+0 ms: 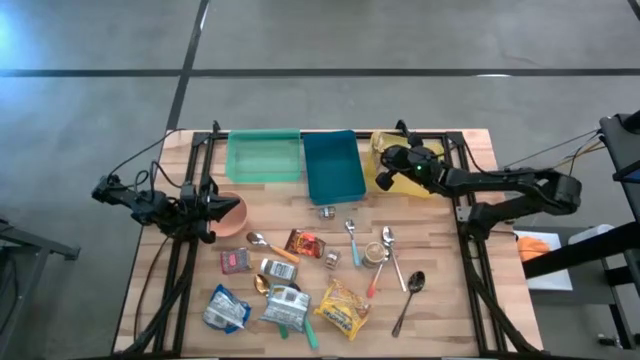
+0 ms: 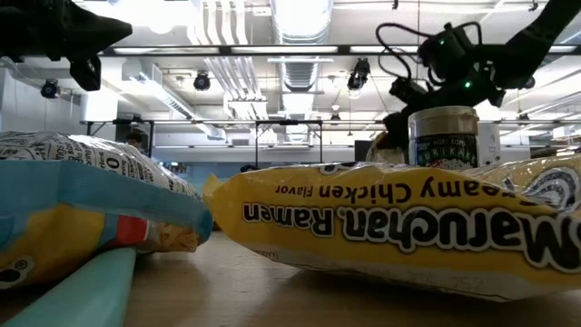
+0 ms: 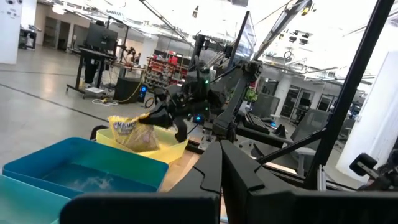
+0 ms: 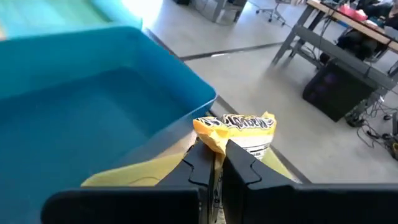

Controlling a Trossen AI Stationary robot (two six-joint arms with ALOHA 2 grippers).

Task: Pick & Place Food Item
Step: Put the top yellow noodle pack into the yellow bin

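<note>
now the right end effector point(image 4: 214, 163) is clamped on a yellow snack bag point(image 4: 239, 130) above the yellow bin point(image 1: 385, 172); lower it inside before releasing. the left end effector point(image 1: 207, 212), closed together, waits near the pink bowl point(image 1: 232, 214).

Three bins in row at table's point(image 1: 440, 300) 12 o'clock edge: green bin point(image 1: 263, 158), blue bin point(image 1: 333, 167), yellow bin point(image 1: 400, 170) (rightmost). Packets point(image 1: 342, 306), spoons point(image 1: 392, 255) toward 6 o'clock.
</note>
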